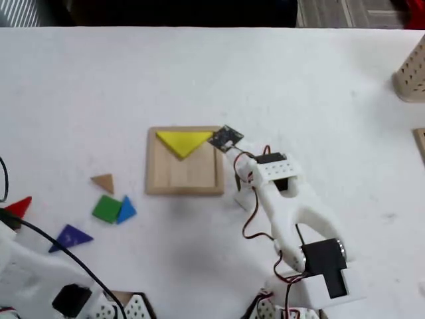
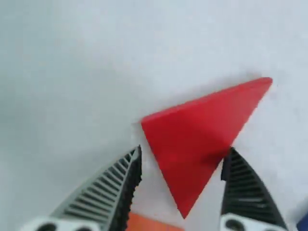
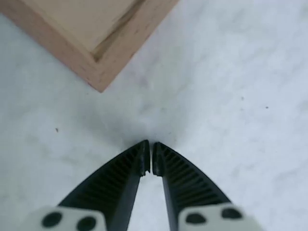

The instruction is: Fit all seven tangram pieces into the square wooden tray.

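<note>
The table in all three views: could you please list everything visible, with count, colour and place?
wooden tray: one, light wood, table centre
yellow triangle: one, yellow, inside the tray at its far edge
tan triangle: one, tan, left of the tray
green square: one, green, beside the blue triangle
blue triangle: one, blue, right of the green square
purple triangle: one, purple, nearer the arms
red triangle: one, red, table's left edge
orange piece: one, orange, beside the red triangle, mostly hidden
perforated block: one, pale, table's right edge
left end effector: one, black, open astride the red triangle
right end effector: one, black, shut, empty, by a tray corner
</note>
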Available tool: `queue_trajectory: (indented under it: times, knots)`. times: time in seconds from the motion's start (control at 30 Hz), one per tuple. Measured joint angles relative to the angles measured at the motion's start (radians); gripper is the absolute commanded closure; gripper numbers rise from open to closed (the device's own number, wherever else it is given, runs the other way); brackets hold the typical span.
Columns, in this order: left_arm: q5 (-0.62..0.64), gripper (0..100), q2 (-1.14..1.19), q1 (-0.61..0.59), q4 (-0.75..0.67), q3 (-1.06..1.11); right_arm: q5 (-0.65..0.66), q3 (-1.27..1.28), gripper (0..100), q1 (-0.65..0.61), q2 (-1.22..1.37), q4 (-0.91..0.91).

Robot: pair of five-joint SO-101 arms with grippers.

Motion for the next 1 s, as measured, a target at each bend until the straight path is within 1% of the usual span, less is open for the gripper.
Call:
queue_trajectory:
  times: [0.2,0.33,0.43,0.53,0.9,1.0]
  knots:
    - [0.003,73,0.132,0.003,0.003,-0.094,0.000,0.000,98.0,0.000,0.000,0.000]
    - [0.000,73,0.138,0.003,0.014,-0.098,0.000,0.000,98.0,0.000,0.000,0.000]
    - [-0.052,73,0.140,0.008,0.038,-0.109,0.000,0.000,98.0,0.000,0.000,0.000]
    - [-0.071,73,0.140,0.008,0.061,-0.104,0.000,0.000,98.0,0.000,0.000,0.000]
    - [-0.072,73,0.140,0.018,0.066,-0.104,0.000,0.000,98.0,0.000,0.000,0.000]
    - [-0.074,73,0.135,0.040,0.086,-0.104,0.000,0.000,98.0,0.000,0.000,0.000]
